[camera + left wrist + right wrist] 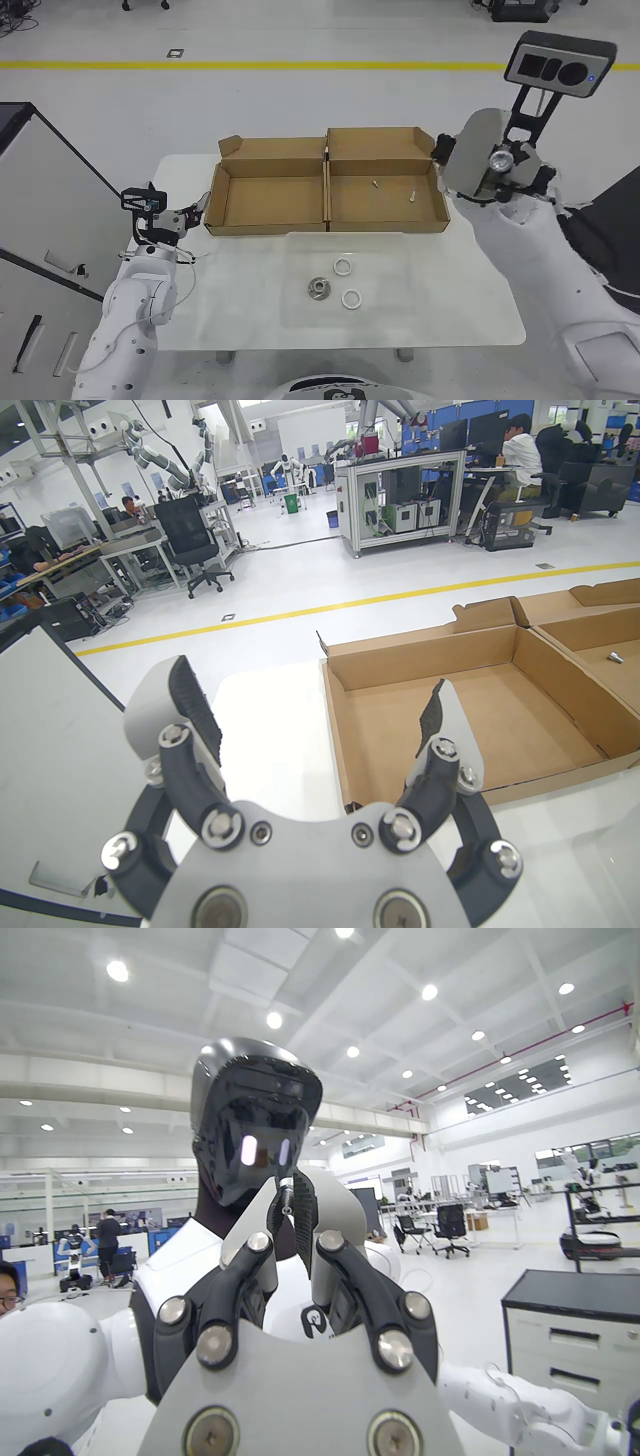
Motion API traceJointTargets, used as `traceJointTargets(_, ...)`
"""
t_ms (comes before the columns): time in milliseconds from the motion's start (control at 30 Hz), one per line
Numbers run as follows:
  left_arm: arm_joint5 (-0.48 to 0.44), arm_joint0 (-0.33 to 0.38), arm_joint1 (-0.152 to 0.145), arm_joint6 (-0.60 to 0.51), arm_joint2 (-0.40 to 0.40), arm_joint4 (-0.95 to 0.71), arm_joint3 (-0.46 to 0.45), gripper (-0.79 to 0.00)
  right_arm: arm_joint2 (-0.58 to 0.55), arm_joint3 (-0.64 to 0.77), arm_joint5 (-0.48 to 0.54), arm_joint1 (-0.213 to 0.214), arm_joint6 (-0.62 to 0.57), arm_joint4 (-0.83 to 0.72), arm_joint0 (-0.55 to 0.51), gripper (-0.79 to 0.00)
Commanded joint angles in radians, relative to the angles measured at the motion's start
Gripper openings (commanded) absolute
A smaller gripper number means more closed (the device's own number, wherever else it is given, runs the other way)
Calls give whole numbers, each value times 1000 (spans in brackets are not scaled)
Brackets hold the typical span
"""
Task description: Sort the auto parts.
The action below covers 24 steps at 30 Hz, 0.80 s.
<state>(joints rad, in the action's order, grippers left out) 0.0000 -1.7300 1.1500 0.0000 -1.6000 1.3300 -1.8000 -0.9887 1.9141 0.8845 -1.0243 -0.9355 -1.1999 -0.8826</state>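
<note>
Right wrist view gives you the grip: the right claw (290, 1200) is pinched narrow on a small bolt (286, 1202), caught at the very tips of the pads (304, 1208) and pointing upward, away from the worktop (450, 300). By my reading you are mid-step, with one part picked and not yet dropped.

A second bolt (374, 183) and a third bolt (411, 193) lie in the right box (350, 205), so that box is likely the home for this one. For the next move, bring the arm down over the right box, turn the claw to face its floor, and release low so the bolt does not bounce out. The hold is thin, so a quick wrist turn could let it slip.

Top view gives you the layout, which neither wrist view offers. The left box (270, 200) touches the right box's side. A ring (343, 267), the other ring (352, 298) and a metal hub (319, 289) sit on the worktop just in front of the right box's near wall, toward the corner it shares with the left box. They are not yet sorted.

Left wrist view shows you the left claw (315, 705) spread wide and holding nothing. It hovers low beyond the left box's outer end, well apart from the right box and looking forward toward the far floor.
</note>
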Motion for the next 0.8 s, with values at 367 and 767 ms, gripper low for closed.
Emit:
traceJointTargets(367, 0, 0, 0, 0, 0, 0, 0, 0, -69, -9, -54, -33, -54, 70, -28, -785)
traceJointTargets(767, 0, 0, 0, 0, 0, 0, 0, 0, -107, 1, -95, -44, -56, 323, -42, -785)
